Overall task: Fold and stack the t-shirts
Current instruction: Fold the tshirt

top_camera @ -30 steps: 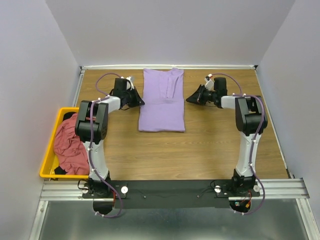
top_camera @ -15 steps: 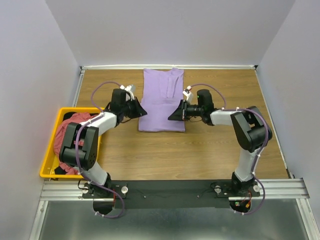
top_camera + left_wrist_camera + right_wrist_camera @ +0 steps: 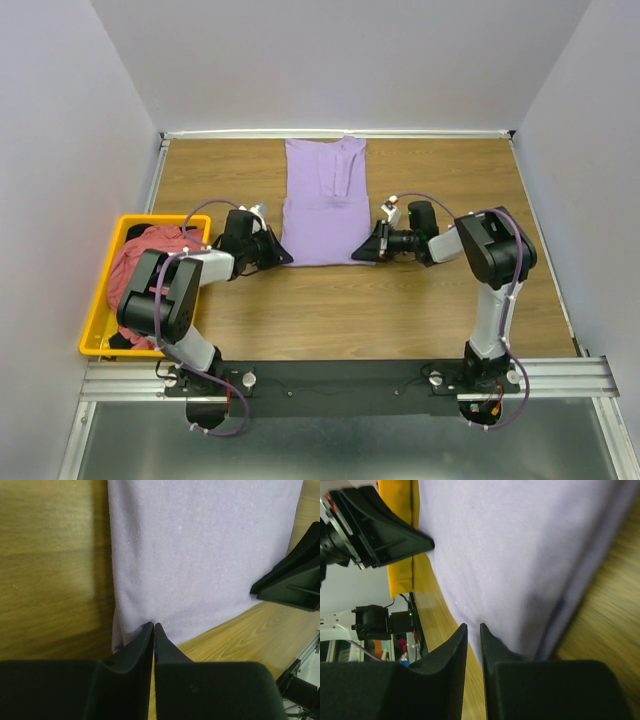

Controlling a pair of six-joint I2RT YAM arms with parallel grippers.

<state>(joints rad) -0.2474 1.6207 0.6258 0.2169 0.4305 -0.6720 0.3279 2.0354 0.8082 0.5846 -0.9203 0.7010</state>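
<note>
The lavender t-shirt (image 3: 325, 205) lies folded into a long strip on the table, collar end at the far side. My left gripper (image 3: 289, 260) is low at its near left corner, jaws shut on the hem there (image 3: 154, 625), where the cloth (image 3: 200, 555) puckers at the tips. At the near right corner my right gripper (image 3: 358, 254) is at the shirt's edge (image 3: 472, 626), with only a narrow slit between the jaws. The cloth (image 3: 520, 550) fills part of that view. A red-pink t-shirt (image 3: 140, 280) sits heaped in the bin, with dark cloth (image 3: 117, 341) under it.
The yellow bin (image 3: 95, 310) stands at the table's left edge, beside the left arm. White walls close in the far side and both sides of the wooden table (image 3: 430, 300). Each wrist view shows the other gripper across the shirt.
Both grippers have come down along the shirt's sides from its far half to its near corners. The shirt's near end now looks slightly pulled in.
</note>
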